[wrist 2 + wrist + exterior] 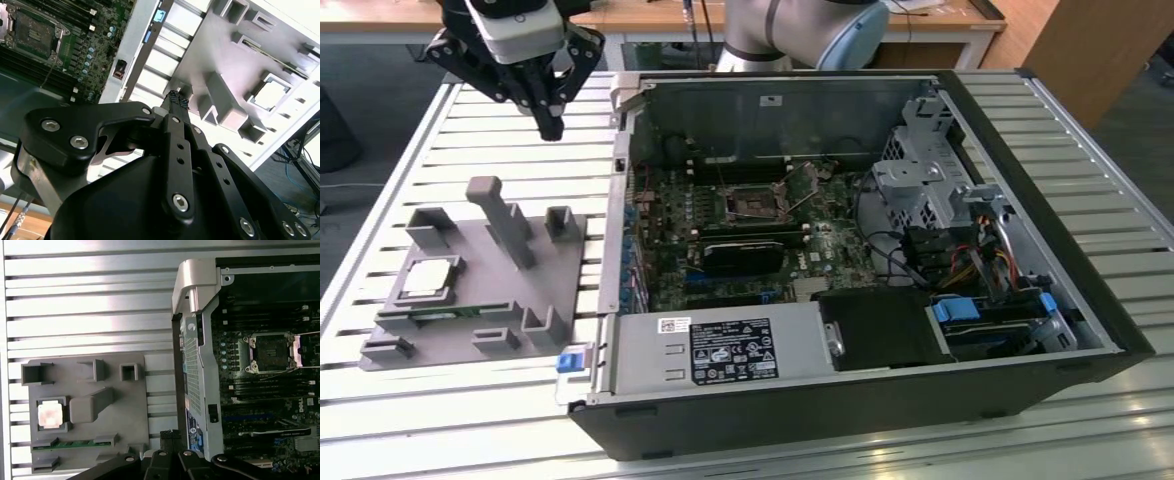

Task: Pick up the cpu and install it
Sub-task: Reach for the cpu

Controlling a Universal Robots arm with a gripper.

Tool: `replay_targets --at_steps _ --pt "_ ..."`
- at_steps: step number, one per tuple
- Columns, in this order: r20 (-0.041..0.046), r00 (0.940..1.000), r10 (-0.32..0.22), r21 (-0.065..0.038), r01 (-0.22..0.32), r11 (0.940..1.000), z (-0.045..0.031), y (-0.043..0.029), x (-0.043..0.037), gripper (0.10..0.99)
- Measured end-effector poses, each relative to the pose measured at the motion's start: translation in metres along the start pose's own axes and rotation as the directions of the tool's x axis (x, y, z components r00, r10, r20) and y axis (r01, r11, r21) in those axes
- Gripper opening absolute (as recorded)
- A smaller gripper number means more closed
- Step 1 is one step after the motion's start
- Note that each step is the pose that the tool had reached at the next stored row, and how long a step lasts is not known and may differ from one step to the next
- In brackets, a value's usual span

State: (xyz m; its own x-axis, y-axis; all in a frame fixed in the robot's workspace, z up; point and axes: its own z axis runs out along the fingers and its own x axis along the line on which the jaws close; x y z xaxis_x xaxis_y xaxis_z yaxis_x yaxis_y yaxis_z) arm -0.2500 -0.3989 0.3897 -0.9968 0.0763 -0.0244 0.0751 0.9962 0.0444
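Item: cpu, flat, silver top up, seated in a square recess of the grey fixture block on the slatted bench, so that it lies level and open to reach from above. A green memory stick lies in the slot just beside it. End effector: fingers pressed together, empty, hanging above the bench near the computer case, well apart from the chip. Motherboard socket: uncovered, apparently ready to receive the chip.

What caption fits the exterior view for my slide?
Gripper hovers over the table; cpu sits in the fixture beside the open case.
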Motion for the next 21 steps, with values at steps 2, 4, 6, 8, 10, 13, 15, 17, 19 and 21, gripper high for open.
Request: replay_targets --at_steps 2,4,6,8,10,13,15,17,19,21 --pt "-0.0001 1.0 0.0 0.0 0.0 1.0 0.0 -0.0001 0.0018 0.106" --pt "0.0 1.0 0.0 0.0 0.0 1.0 0.0 -0.0003 0.0035 0.106" --pt "0.0 1.0 0.0 0.0 0.0 1.0 0.0 -0.0004 0.0054 0.106" --pt "0.0 1.0 0.0 0.0 0.0 1.0 0.0001 -0.0006 0.0072 0.106" --pt "0.0 1.0 0.0 0.0 0.0 1.0 0.0001 -0.0007 0.009 0.106" --pt "0.0 1.0 0.0 0.0 0.0 1.0 0.0001 -0.0009 0.0118 0.106" --pt "0.0 1.0 0.0 0.0 0.0 1.0 0.0002 -0.001 0.0136 0.106" --pt "0.0 1.0 0.0 0.0 0.0 1.0 0.0001 -0.0012 0.0155 0.106" --pt "0.0 1.0 0.0 0.0 0.0 1.0 0.0002 -0.0013 0.0174 0.106" --pt "0.0 1.0 0.0 0.0 0.0 1.0 0.0001 -0.0015 0.0195 0.106"
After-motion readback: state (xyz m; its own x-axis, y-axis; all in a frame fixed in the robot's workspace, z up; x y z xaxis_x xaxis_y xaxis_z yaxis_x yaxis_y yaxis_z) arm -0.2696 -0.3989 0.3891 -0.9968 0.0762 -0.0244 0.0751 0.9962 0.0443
